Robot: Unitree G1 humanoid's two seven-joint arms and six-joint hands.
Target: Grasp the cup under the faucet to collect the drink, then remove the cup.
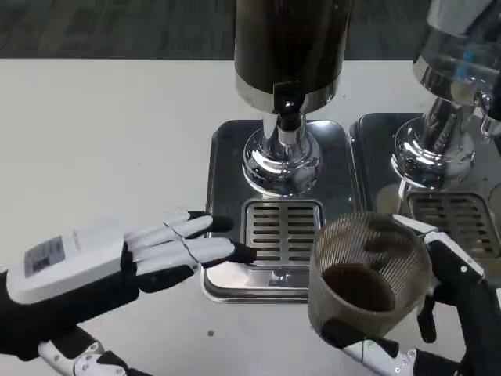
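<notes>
two hands (168, 247) work over a white table (102, 141) in the head view. the right hand (438, 313) grasps a ribbed, see-through cup (366, 278), with fingers (454, 262) on the cup's right side and more showing under its near edge. the cup is held up in the air at the near right of the scene, just to the right of the drip grate; dark drink lies in its bottom. it is tilted a little toward the camera.

the left hand reaches in from the near left, released and holding nothing, its fingers stretched out flat with the black tips at the left edge of the drip grate, over the tray's rim.

farther back, a dark drink dispenser (286, 47) stands on a shiny chrome foot (280, 160) at the far part of the tray, its black faucet (288, 110) pointing down above the grate. a second dispenser (458, 47) with its own chrome foot and tray stands at the far right, partly cut off by the frame's edge.
</notes>
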